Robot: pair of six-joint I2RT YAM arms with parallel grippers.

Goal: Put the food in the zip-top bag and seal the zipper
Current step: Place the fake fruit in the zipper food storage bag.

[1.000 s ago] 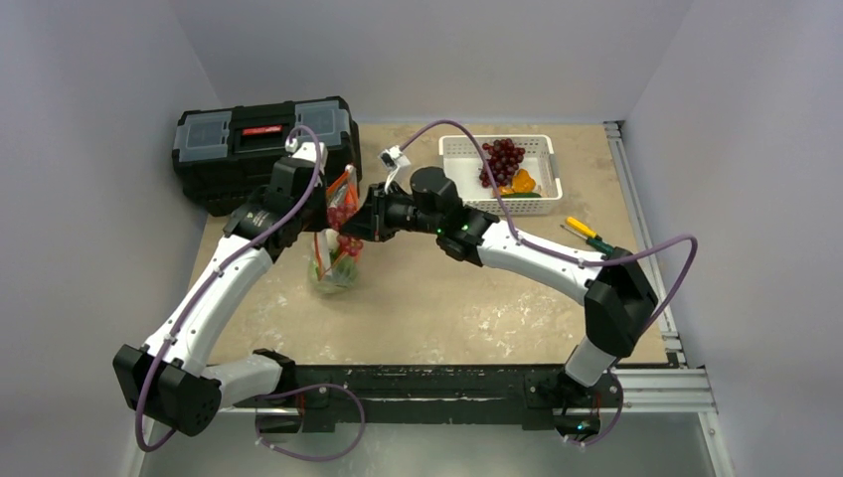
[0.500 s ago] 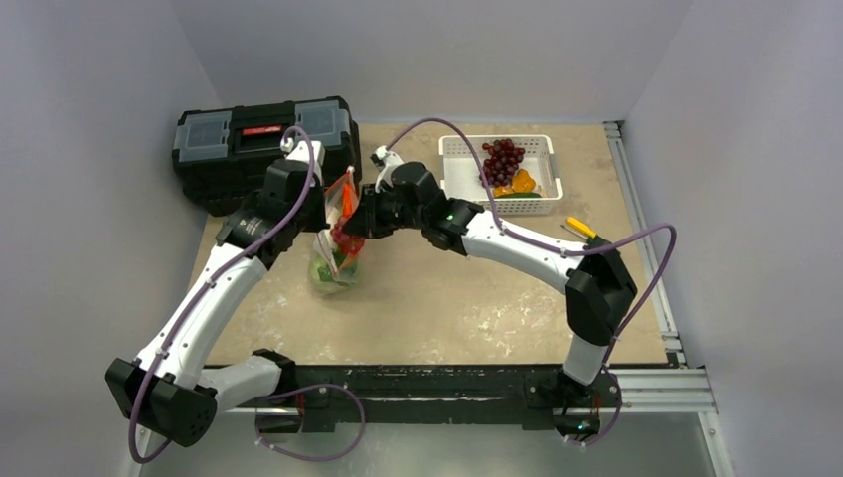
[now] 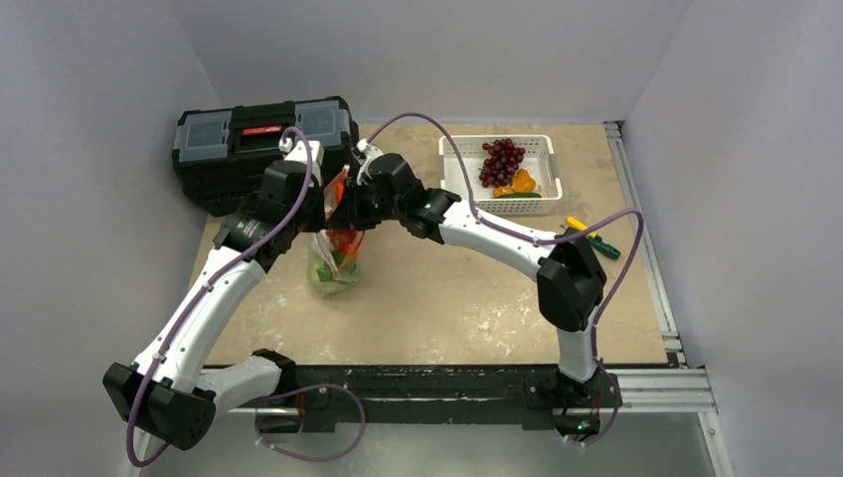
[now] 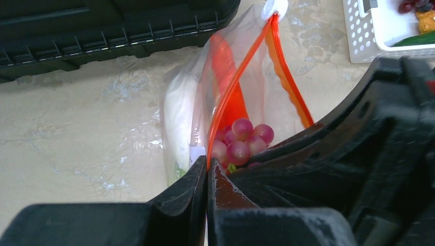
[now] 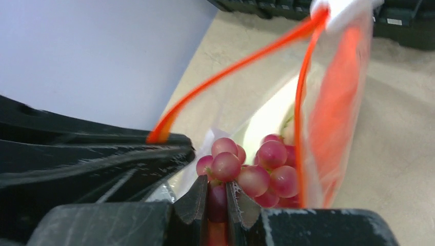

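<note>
The zip-top bag (image 3: 333,266) hangs upright on the table, mouth open, between both grippers. My left gripper (image 4: 207,166) is shut on the orange-red zipper (image 4: 241,72) strip at one side of the mouth. The white slider (image 4: 273,7) sits at the far end. My right gripper (image 5: 216,187) is shut on a purple-red grape bunch (image 5: 256,164) held in the bag's mouth. Inside the bag lie an orange carrot (image 4: 225,77) and a white bulb (image 4: 177,118). In the top view the left gripper (image 3: 328,204) and right gripper (image 3: 348,214) meet above the bag.
A black toolbox (image 3: 258,139) stands at the back left, close behind the bag. The white slotted basket (image 3: 452,164) at the back right holds another grape bunch (image 3: 502,159) and orange and green pieces. Screwdrivers (image 3: 589,237) lie near the right edge.
My right arm has moved down, carrying the grape bunch from just above the bag into its mouth. The left gripper has kept its hold on the zipper strip, shifting slightly.
</note>
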